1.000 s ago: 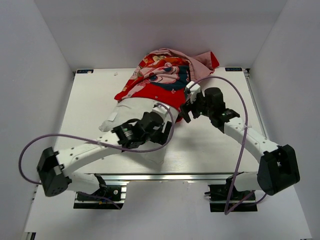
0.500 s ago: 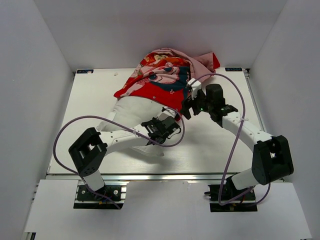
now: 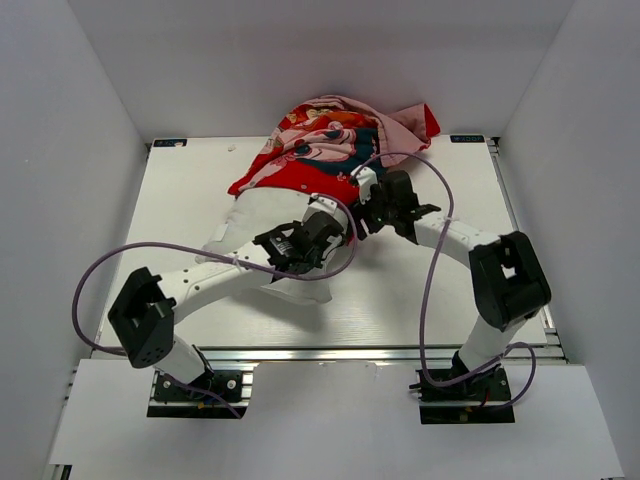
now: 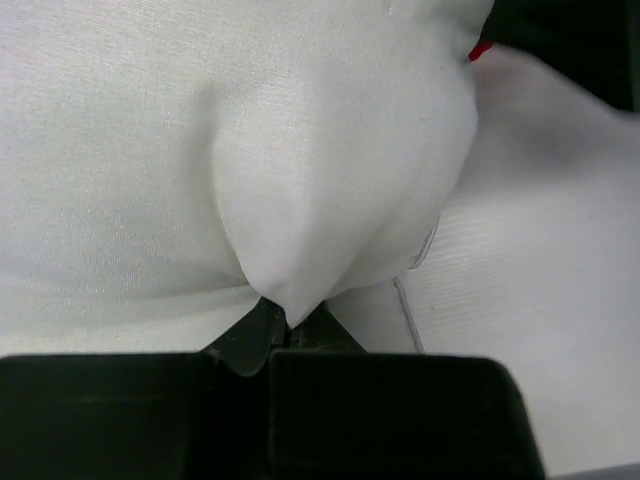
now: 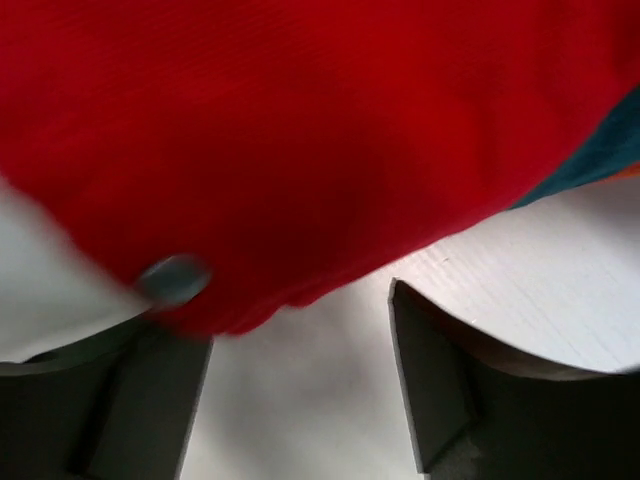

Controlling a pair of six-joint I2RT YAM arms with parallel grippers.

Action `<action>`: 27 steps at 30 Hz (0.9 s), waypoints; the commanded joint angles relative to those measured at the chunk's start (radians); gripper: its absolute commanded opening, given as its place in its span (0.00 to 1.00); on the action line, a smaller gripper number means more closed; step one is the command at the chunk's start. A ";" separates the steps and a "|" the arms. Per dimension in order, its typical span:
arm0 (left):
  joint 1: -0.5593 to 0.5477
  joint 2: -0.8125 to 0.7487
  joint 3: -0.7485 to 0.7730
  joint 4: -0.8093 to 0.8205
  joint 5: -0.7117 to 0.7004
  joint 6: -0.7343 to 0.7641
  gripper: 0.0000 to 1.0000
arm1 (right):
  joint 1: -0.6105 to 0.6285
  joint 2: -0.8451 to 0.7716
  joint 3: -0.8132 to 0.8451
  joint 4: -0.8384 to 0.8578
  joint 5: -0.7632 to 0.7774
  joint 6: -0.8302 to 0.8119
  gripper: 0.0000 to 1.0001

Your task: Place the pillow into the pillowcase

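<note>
Pillow lies near the middle of the white surface, its bare white near end pointing toward the arms and its far end hidden under the red fabric. On the left side of the overhead view, the left arm stretches from its base across the surface to the pillow's near right part. The left fingers are pressed together on a small peak of the pillow's white cloth, which puckers upward from the pinch in the left wrist view. Further right and toward the back, the pillowcase sits bunched over the far part of the pillow, red with cartoon faces and a dark blue patch, a pink flap reaching toward the back right. The right fingers are at the pillowcase's near right edge. In the right wrist view they stand spread apart, with the red hem hanging down between them and touching the left-hand one; the other is clear of the cloth, above bare surface.
</note>
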 commanded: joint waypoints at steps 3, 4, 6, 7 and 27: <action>0.025 -0.090 0.057 0.011 0.051 -0.022 0.00 | -0.003 0.072 0.134 0.075 0.146 -0.017 0.57; 0.031 -0.093 0.056 0.008 0.054 -0.023 0.00 | -0.003 0.071 0.134 0.088 0.143 -0.023 0.50; 0.047 -0.098 0.053 0.005 0.065 -0.023 0.00 | -0.003 0.056 0.131 0.091 0.124 -0.041 0.27; 0.054 -0.102 0.053 0.006 0.068 -0.023 0.00 | -0.003 0.045 0.131 0.086 0.107 -0.046 0.19; 0.269 0.037 0.717 0.075 0.340 0.130 0.00 | 0.289 0.000 0.985 -0.348 -0.223 0.278 0.00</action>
